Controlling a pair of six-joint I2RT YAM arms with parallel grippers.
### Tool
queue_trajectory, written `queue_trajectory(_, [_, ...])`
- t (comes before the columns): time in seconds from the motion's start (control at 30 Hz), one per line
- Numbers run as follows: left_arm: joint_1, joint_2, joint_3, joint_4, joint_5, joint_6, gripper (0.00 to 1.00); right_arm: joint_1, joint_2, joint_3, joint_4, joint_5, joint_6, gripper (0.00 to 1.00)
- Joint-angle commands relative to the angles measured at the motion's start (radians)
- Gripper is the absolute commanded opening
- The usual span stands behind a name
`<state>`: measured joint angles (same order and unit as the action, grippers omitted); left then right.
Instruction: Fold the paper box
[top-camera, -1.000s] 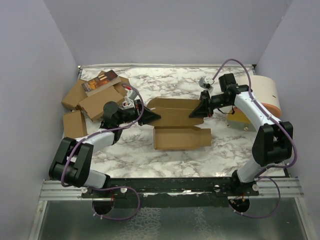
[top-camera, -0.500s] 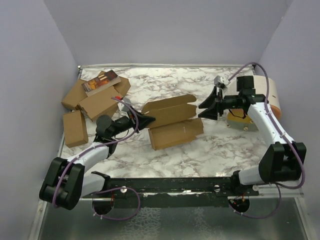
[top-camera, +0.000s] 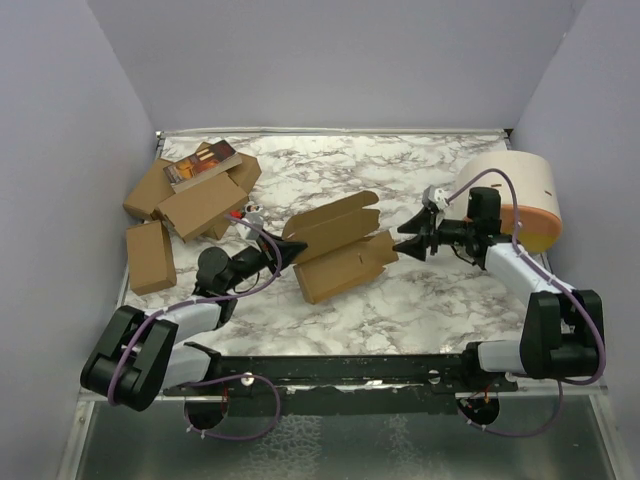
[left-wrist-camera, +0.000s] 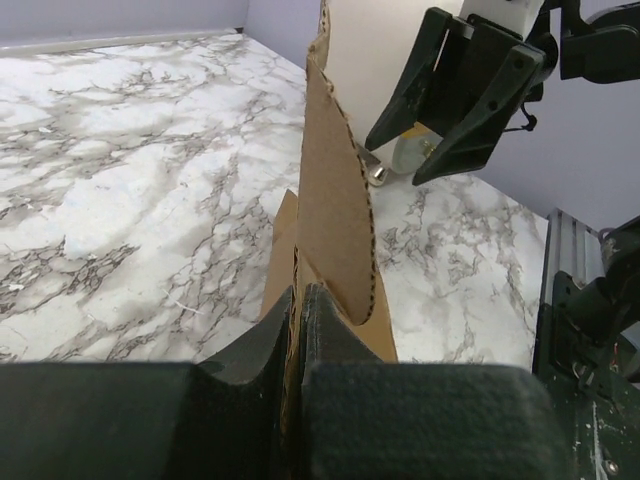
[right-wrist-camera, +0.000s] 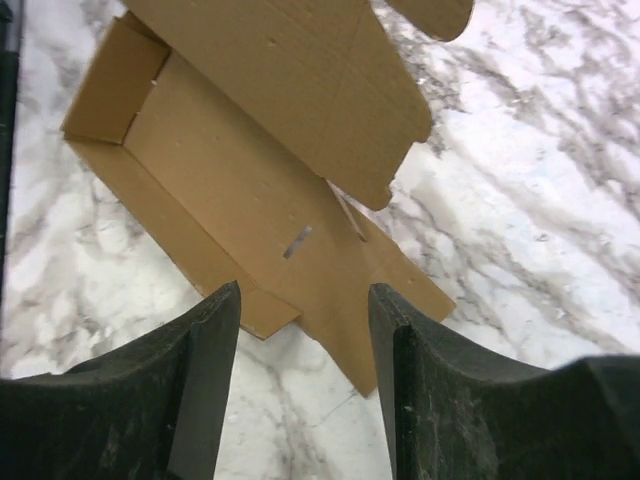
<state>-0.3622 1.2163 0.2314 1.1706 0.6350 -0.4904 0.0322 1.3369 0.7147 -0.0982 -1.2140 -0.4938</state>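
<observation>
- The paper box (top-camera: 345, 268), a plain brown die-cut sheet of thin cardboard, lies half-formed near the middle of the white marble-patterned desk (top-camera: 420, 310). Its shallow tray faces up and its lid panel is raised along the far side.
- The left arm (top-camera: 195, 303) reaches in from the left. Its jaws are closed tight on the box's left end, and the left wrist view shows a thin cardboard edge standing upright between the pads.
- The right arm (top-camera: 515, 265) comes in from the right. Its jaws stand open and hold nothing, just beside the box's right end. No contact shows in any view.
- In the right wrist view the tray and its projecting end flap lie below and ahead of the two spread fingers (right-wrist-camera: 200, 380).
- The box's long axis runs roughly from the left jaws towards the right jaws, slanting from near-left to far-right in the top view. The free end with its loose flap therefore points at the open jaws.
- The right arm is the nearer one to the unfolded end, so it is probably the one to work that flap or the lid while the left arm anchors the box.
- The pinch is at one end only, so a push from the right may swing the light sheet around it.
- The heap of brown cartons (top-camera: 190, 195) sits well apart at the far left, and the large white cylinder with an orange rim (top-camera: 515, 185) stands behind the right arm.
</observation>
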Motion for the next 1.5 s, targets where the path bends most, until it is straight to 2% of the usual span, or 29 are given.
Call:
queue_trajectory(0.0, [-0.004, 0.017, -0.006, 0.099, -0.04, 0.009, 0.0, 0.053, 0.013, -0.007, 0.228, 0.214, -0.077, 0.43])
queue_trajectory(0.07, [-0.003, 0.018, -0.006, 0.099, -0.044, 0.008, 0.0, 0.096, 0.038, 0.002, 0.263, 0.335, -0.077, 0.22])
queue_trajectory(0.2, [-0.003, 0.025, -0.012, 0.113, -0.048, -0.007, 0.0, 0.172, 0.108, 0.009, 0.335, 0.474, -0.092, 0.02])
queue_trajectory(0.33, [-0.003, 0.03, -0.017, 0.12, -0.057, -0.026, 0.0, 0.219, 0.156, 0.006, 0.393, 0.594, -0.104, 0.01])
queue_trajectory(0.53, [-0.003, 0.067, -0.013, 0.152, -0.048, -0.053, 0.0, 0.232, 0.2, 0.007, 0.469, 0.636, -0.094, 0.01])
queue_trajectory(1.1, [-0.002, 0.127, -0.017, 0.221, -0.056, -0.096, 0.0, 0.266, 0.179, -0.005, 0.342, 0.36, -0.166, 0.01])
queue_trajectory(1.47, [-0.001, 0.149, -0.018, 0.242, -0.057, -0.103, 0.0, 0.299, 0.175, 0.001, 0.285, 0.309, -0.193, 0.01])
